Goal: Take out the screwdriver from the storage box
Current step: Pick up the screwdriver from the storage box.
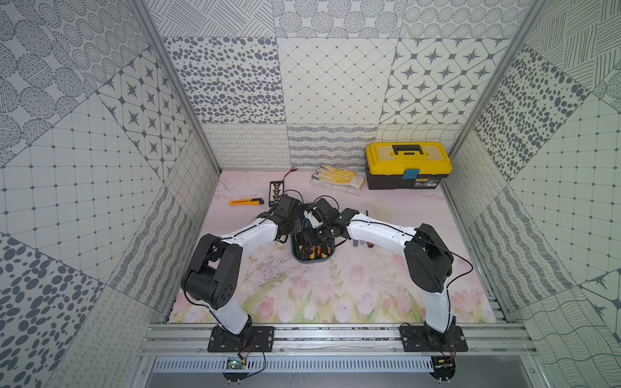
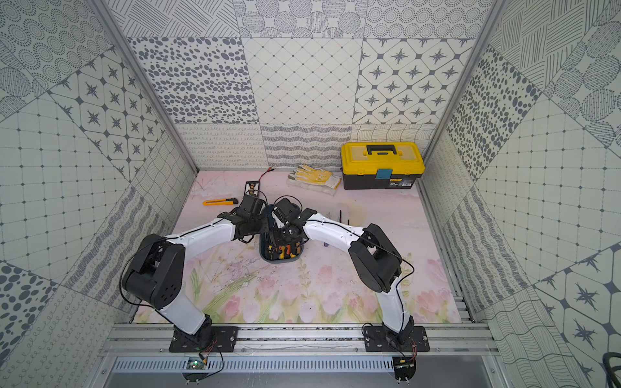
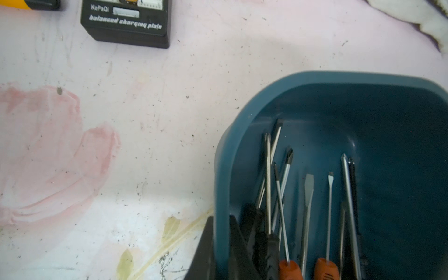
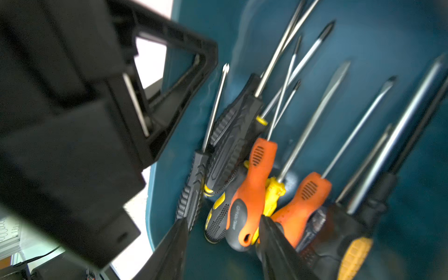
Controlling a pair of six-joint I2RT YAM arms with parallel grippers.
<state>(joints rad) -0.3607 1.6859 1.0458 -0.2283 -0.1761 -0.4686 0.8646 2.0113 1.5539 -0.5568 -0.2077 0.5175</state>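
The teal storage box [image 1: 326, 259] lies at the middle of the table, with several screwdrivers inside whose shafts point away from me. My left gripper [image 3: 221, 218] is shut on the box's side wall [image 3: 221, 169], one finger outside and one inside. My right gripper [image 4: 223, 219] is open and down inside the box [image 4: 388, 36]. Its fingers stand on either side of the butt ends of an orange-and-grey screwdriver [image 4: 252, 189] and a black-and-yellow one [image 4: 215, 218]. A second orange screwdriver [image 4: 303, 206] lies just outside one finger. In both top views the wrists hide most of the box.
A yellow-lidded black toolbox [image 1: 408, 164] stands at the back right, with work gloves [image 1: 337, 178] beside it. A yellow utility knife [image 1: 245, 201] and a black charging plate [image 3: 126, 21] lie to the back left of the box. A few tool handles [image 1: 362, 242] lie under the right arm.
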